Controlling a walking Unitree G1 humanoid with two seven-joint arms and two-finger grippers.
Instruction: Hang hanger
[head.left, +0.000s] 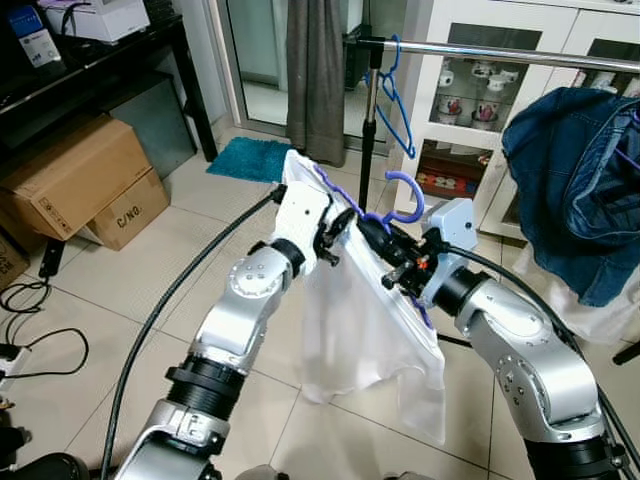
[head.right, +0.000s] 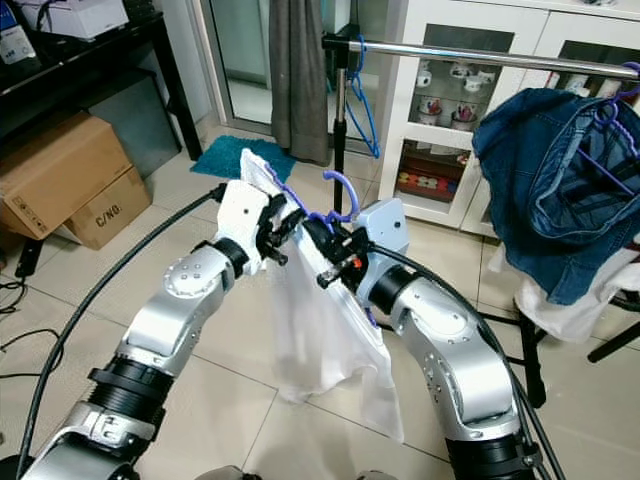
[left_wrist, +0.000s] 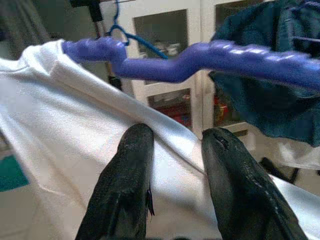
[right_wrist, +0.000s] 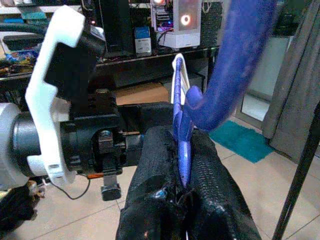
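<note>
A purple hanger (head.left: 405, 195) carries a white garment (head.left: 360, 330) that hangs down between my two arms. My right gripper (head.left: 385, 240) is shut on the hanger's neck just below the hook, and its fingers (right_wrist: 210, 165) pinch the purple plastic (right_wrist: 240, 55). My left gripper (head.left: 345, 225) is close beside it at the garment's shoulder. Its fingers (left_wrist: 130, 165) stand open against the white cloth (left_wrist: 65, 130), under the hanger's arm (left_wrist: 225, 57). The chrome clothes rail (head.left: 500, 52) runs above and behind, higher than the hook.
An empty blue hanger (head.left: 395, 100) hangs at the rail's left end by the black stand pole (head.left: 368, 140). A denim jacket (head.left: 580, 180) hangs on the right. Behind is a white cabinet (head.left: 480, 100). Cardboard boxes (head.left: 80, 185) and a teal mat (head.left: 250, 158) lie left.
</note>
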